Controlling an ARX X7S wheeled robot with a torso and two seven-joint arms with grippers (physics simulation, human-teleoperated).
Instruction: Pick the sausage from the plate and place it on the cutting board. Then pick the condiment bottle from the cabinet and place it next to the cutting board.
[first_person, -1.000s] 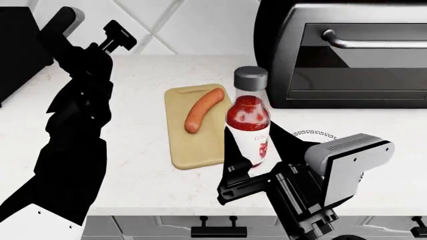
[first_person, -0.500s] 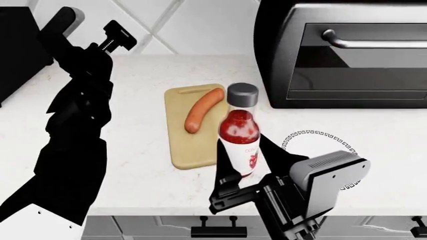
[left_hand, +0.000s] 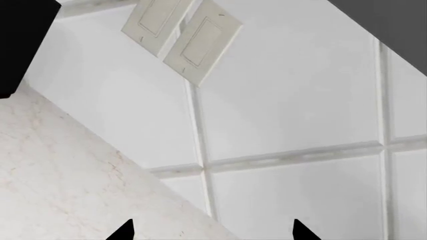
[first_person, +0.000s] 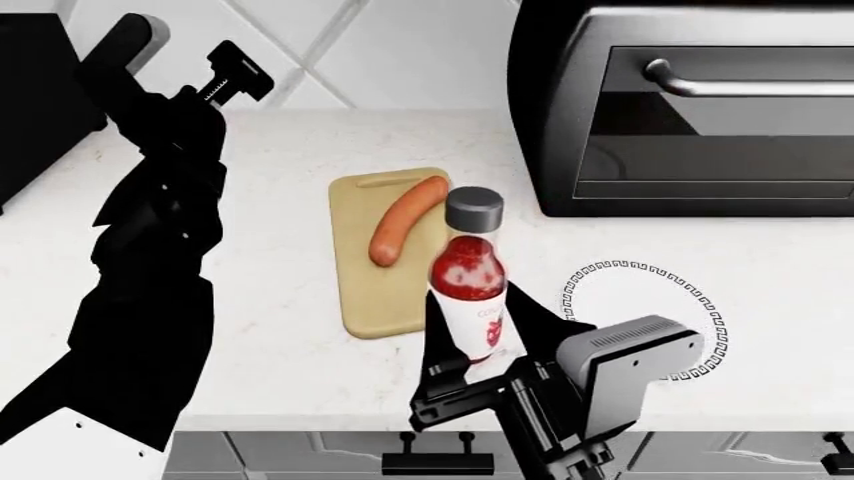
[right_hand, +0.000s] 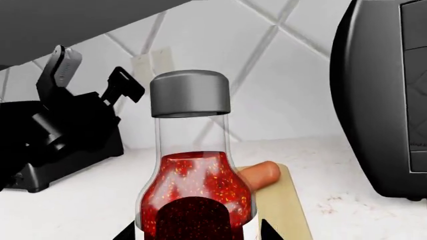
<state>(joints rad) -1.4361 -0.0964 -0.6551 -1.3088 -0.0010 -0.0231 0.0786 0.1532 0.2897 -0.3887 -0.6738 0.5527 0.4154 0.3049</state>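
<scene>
The orange-red sausage (first_person: 406, 219) lies on the tan cutting board (first_person: 387, 290). My right gripper (first_person: 487, 340) is shut on the condiment bottle (first_person: 469, 280), a clear bottle of red sauce with a grey cap, held upright by its lower body over the board's right edge near the counter front. The bottle fills the right wrist view (right_hand: 193, 165), with the sausage (right_hand: 260, 172) and board (right_hand: 293, 210) behind it. The white Greek-key plate (first_person: 647, 285) is bare, to the right of the bottle. My left gripper (first_person: 227, 75) is raised at the far left, open and empty, facing the tiled wall.
A black oven (first_person: 694, 110) stands at the back right of the white counter (first_person: 280, 260). A dark appliance (first_person: 40, 100) sits at the back left. Cabinet drawer handles (first_person: 434, 462) show below the counter front. Light switches (left_hand: 183, 37) show in the left wrist view.
My right gripper has carried the bottle down and toward the counter front, slightly left, close to the board's right edge. More of the plate is uncovered. The left arm has not moved.
</scene>
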